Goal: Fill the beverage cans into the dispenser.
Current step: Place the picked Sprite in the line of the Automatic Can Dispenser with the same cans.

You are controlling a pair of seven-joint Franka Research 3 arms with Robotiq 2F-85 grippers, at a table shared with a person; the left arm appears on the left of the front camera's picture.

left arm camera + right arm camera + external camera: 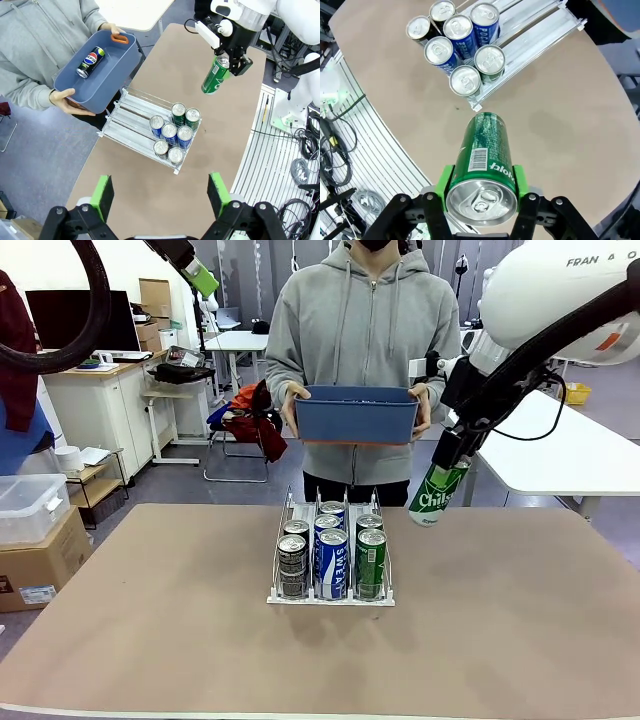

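Nearest us, our right gripper (482, 184) is clamped on a green can (482, 145) held in the air beside the dispenser (131, 114), which holds seven cans (331, 552), one more can (90, 62) waits in the person's blue tub (356, 415), and our left gripper (160, 194) gapes empty.

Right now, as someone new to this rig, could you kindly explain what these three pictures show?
Two white robot arms share a brown table with a person. One picture looks across the table from between the arms; the other two come from a camera on each wrist. On the table stands a clear dispenser with seven cans upright in its three lanes. The right hand is shut on a green can, held in the air beside the dispenser. The left hand is open and holds nothing. The person holds a blue tub with one more can lying in it.
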